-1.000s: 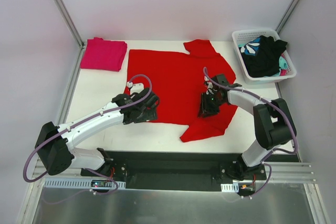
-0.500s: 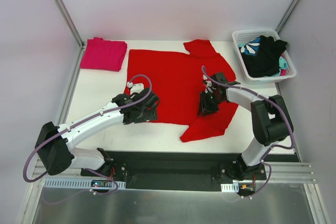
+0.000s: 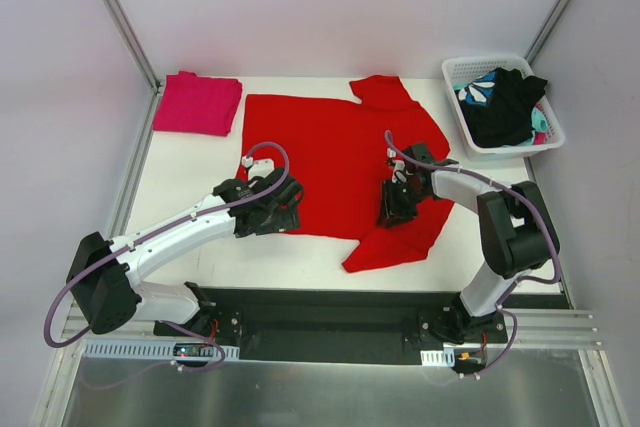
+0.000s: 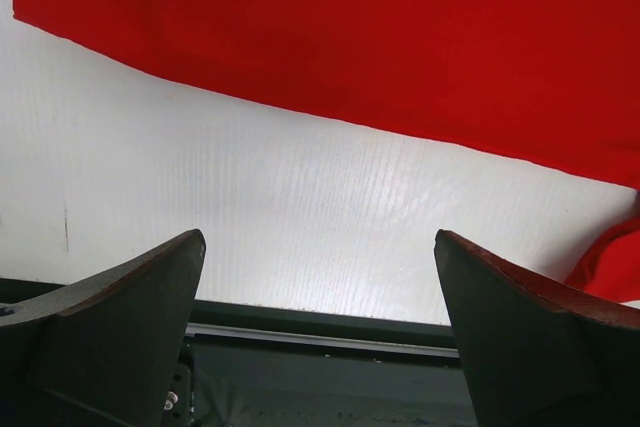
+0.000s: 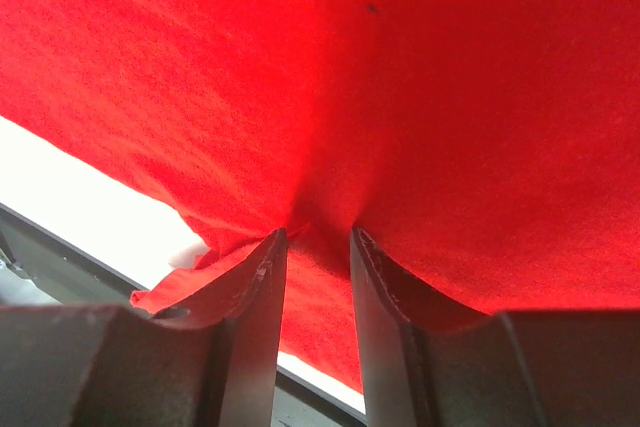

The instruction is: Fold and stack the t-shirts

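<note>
Right gripper [image 5: 313,239] is at the red t-shirt [image 3: 330,152], part open; left gripper [image 4: 318,267], spread wide, sits at its near hem.

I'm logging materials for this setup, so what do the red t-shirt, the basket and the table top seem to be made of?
The red t-shirt: soft matte knit cloth, likely cotton; it puckers and creases. The basket: white plastic, probably; slotted moulded walls. The table top: white, faintly glossy sheet with fine ribbing, possibly corrugated plastic.

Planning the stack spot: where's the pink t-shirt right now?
Top view: the folded pink t-shirt lies at the far-left corner of the table, immediately left of the spread-out red t-shirt.
</note>
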{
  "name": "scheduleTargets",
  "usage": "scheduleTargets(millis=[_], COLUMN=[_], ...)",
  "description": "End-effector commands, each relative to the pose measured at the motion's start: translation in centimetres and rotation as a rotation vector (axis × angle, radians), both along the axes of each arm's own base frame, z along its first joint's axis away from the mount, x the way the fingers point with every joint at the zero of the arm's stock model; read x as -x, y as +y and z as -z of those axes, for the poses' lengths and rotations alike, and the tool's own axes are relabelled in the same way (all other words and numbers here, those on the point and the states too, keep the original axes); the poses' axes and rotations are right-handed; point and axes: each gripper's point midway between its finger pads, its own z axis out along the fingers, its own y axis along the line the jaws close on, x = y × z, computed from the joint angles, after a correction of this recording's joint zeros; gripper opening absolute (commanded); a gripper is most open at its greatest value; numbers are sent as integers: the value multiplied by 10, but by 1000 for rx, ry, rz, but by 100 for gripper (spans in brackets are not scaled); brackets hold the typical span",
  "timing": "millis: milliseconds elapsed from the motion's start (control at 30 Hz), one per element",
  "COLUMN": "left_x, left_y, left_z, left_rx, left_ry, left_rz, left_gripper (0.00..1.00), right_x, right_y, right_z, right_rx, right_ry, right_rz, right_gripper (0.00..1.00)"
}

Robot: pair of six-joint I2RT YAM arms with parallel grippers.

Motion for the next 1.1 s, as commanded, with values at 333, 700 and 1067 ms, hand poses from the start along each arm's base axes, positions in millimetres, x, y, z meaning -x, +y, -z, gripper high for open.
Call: scheduleTargets(millis=[333, 700, 1067], left_x=[-1, 0, -1], left_y=[-2, -3, -3], left_z=[-11, -12, -14], left_rx=[31, 37, 34], left_ry=[-3, -5, -9], left_rz=[-15, -12, -6], left_gripper=[99, 99, 99], right_x=[15, 21, 11], right_y=[-1, 1, -1], right_z=[-20, -16, -21], right_rx=[-45, -60, -27], right_ry=[-21, 0, -51], right_rz=[-13, -33, -59], right_gripper=[34, 34, 34])
